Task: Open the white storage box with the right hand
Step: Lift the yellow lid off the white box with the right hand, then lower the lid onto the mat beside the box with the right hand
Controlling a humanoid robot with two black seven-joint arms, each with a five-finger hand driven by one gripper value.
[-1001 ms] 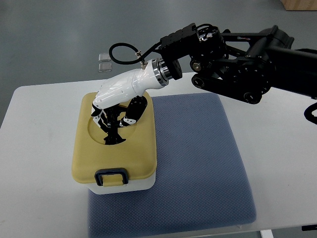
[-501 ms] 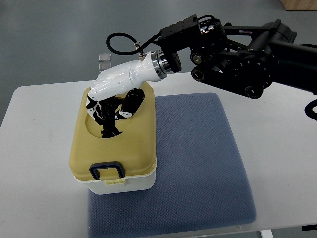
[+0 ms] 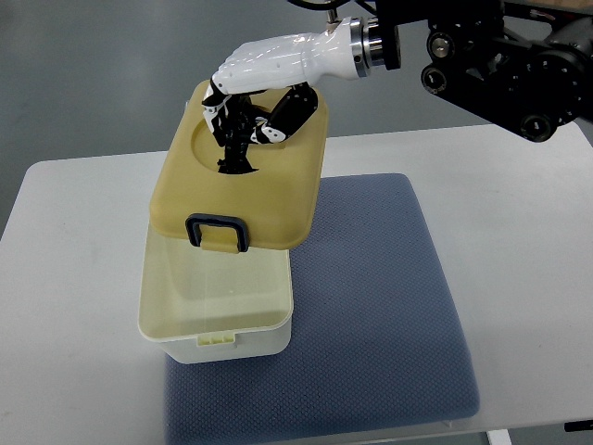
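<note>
R hand [image 3: 255,97], white w/ black fingers, was clamped on the handle in the lid's top recess, arm entering from the pic's upper right. Yellow lid [image 3: 243,181] hung lifted clear of the box, tilted, dark latch [image 3: 219,232] on its near edge facing the camera. White storage box [image 3: 215,306] sat open, nothing visible inside, on the blue mat's [image 3: 380,306] left edge, partly overhanging onto the white table [image 3: 74,278], toward the table's left-front area. Lid overlapped the box's far rim in view.
</note>
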